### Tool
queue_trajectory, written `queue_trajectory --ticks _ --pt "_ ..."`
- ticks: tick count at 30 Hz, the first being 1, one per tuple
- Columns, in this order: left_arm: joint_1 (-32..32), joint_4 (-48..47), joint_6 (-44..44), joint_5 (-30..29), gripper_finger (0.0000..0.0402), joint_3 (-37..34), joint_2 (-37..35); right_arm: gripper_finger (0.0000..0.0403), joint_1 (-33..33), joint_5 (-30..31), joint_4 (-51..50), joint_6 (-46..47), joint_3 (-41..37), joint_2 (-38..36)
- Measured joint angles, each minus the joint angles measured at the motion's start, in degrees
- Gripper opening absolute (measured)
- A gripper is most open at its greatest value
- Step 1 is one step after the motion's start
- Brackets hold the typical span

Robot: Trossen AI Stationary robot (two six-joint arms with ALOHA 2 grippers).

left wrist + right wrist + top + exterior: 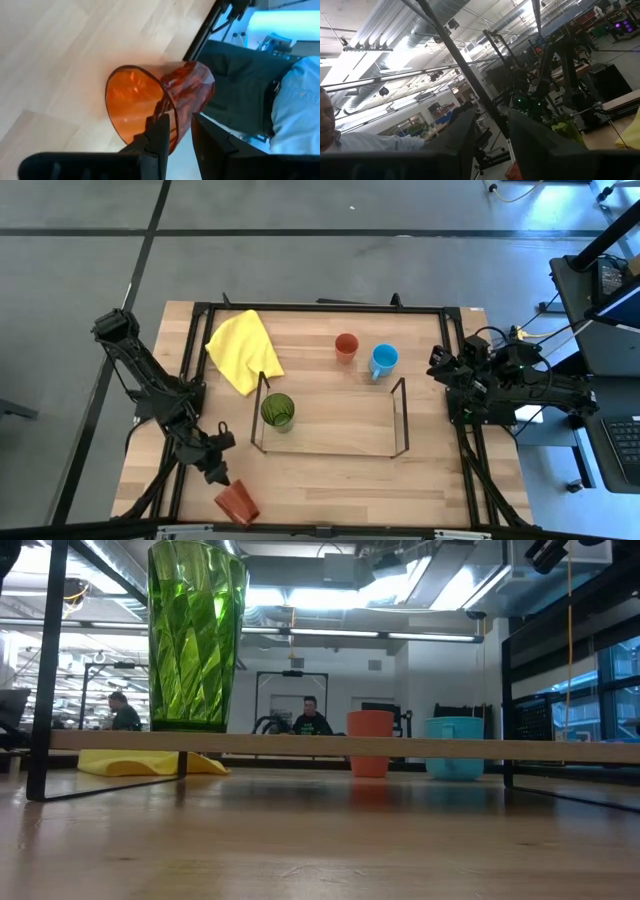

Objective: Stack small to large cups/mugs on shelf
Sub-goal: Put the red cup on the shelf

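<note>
High view shows the wire shelf [330, 423] in the middle of the wooden table [330, 480], and the green tumbler [277, 411] stands upright on its left end. Behind the shelf, on the bare wood, the plain orange cup [346, 347] and the light blue mug [383, 361] sit close together, not touching, the mug with its handle towards the shelf. The red-orange patterned cup [237, 504] is at the near left corner, tipped on its side. The left gripper [181, 134] is at that cup's rim: one finger inside the mouth, the other outside the wall, the edge between them but not yet pinched. A yellow cloth [243, 351] lies crumpled at the far left, one corner reaching the shelf's end frame. The right gripper [440, 366] waits over the table's right edge, well away from all the cups, its fingers apart with nothing between them. A person [295, 110] in a light blue shirt shows past the table's edge.
</note>
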Motion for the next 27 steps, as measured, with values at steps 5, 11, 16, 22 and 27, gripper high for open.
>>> queue_trajectory --ticks 5,11,16,22,27 --pt "-0.08 1.49 -1.42 3.00 0.0074 0.00 0.00 0.0119 0.00 0.00 -0.05 0.04 0.00 0.02" --pt "-0.53 1.80 -3.05 5.30 0.0074 0.00 1.07 0.0120 0.02 0.00 -0.03 0.04 0.00 0.02" --pt "-2.36 5.05 -4.47 5.49 0.0074 0.00 3.85 0.0119 0.02 0.00 -0.03 0.05 0.00 0.02" --pt "-4.28 12.41 -6.46 1.65 0.0074 0.00 8.82 0.0120 0.00 0.00 -0.03 -0.27 0.00 0.02" --pt "-4.49 17.62 -7.26 0.53 0.0074 0.00 13.10 0.0120 0.00 0.03 -0.03 -1.45 0.00 0.02"
